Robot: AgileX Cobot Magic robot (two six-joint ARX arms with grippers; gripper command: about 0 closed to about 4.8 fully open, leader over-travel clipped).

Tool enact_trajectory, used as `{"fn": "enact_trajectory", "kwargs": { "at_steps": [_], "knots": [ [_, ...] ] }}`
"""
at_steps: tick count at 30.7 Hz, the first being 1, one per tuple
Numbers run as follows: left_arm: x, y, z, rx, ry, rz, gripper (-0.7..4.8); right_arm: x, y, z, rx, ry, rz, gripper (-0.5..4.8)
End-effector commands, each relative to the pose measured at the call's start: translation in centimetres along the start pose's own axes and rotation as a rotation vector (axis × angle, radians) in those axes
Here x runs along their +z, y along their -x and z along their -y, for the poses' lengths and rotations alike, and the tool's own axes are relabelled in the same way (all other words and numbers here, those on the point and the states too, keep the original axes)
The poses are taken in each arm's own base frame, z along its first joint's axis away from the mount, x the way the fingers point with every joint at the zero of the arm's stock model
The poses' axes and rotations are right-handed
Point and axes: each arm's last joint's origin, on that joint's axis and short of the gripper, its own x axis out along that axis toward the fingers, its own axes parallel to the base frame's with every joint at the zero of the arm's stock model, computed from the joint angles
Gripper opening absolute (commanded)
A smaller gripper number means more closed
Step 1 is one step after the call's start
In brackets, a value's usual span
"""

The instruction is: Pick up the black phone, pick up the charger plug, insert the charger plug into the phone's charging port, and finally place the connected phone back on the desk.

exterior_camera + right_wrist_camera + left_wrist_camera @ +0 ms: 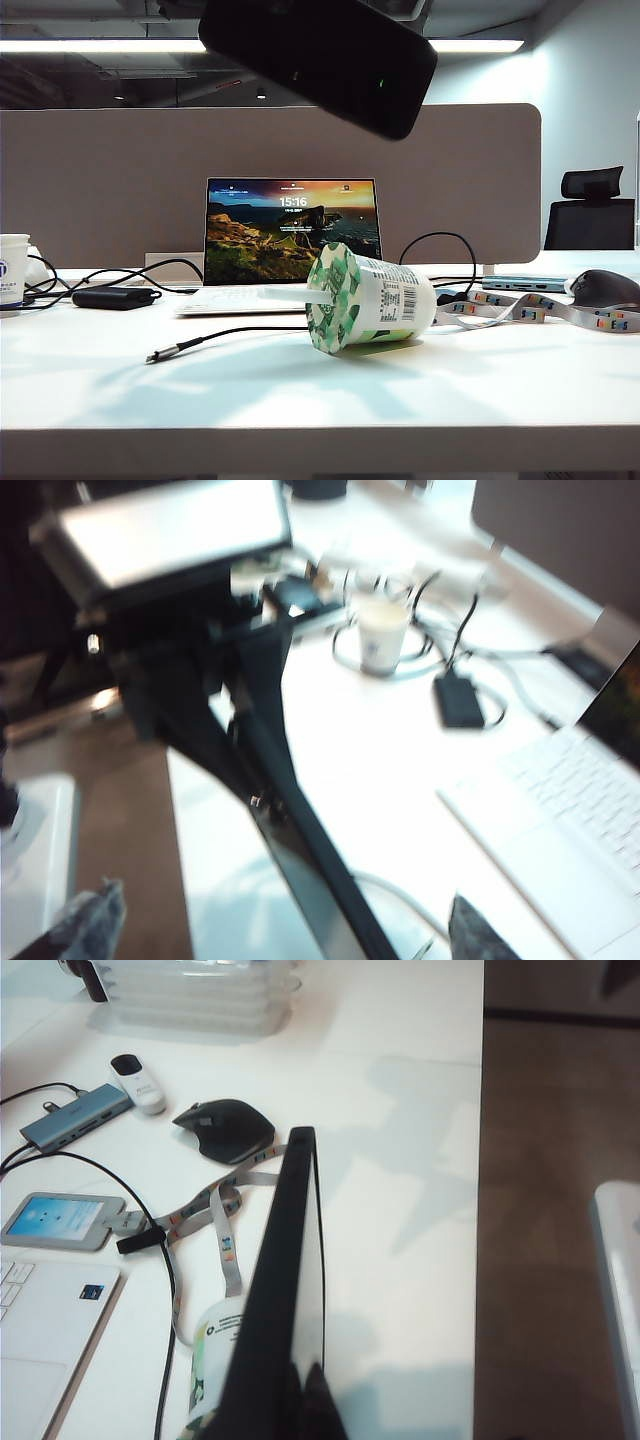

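Note:
The black phone (320, 58) hangs high above the desk (300, 400), tilted, at the top of the exterior view. In the left wrist view it shows edge-on (285, 1260), with my left gripper (302, 1395) shut on its near end. The charger plug (155, 356) lies on the desk left of centre, its thin black cable trailing right. My right gripper (288, 932) stands open, with the phone's dark edge (325, 880) passing between its wide-set fingertips without touching them. Neither gripper shows in the exterior view. The charging port cannot be made out.
A green-and-white yoghurt cup (370, 298) lies on its side mid-desk before an open laptop (290, 240). A small black box (115, 298) with cables and a white cup (13, 268) sit left. A mouse (603, 288), lanyard (540, 312) and hub (525, 284) sit right.

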Motion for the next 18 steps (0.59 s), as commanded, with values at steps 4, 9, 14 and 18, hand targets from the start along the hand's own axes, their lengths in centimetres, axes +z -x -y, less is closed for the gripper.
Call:
{"fn": "enact_trajectory", "kwargs": {
  "at_steps": [4,9,14,18],
  "knots": [
    [0.4,0.1,0.4,-0.028,-0.074,0.014,-0.06,-1.0,-1.3,-0.5,0.054,0.046,-0.096,4.17],
    [0.3,0.0,0.7,-0.067,-0.082,0.012,-0.06,-1.5,-3.0,-1.0,0.031,0.105,-0.179,4.17],
    [0.5,-0.4,1.2,-0.095,-0.091,0.015,-0.06,-2.1,-4.7,-1.0,0.058,0.096,-0.221,4.16],
    [0.5,-0.4,1.2,-0.105,-0.097,0.020,-0.06,-2.6,-5.5,-0.9,0.080,0.097,-0.253,4.16]
  ]
}}
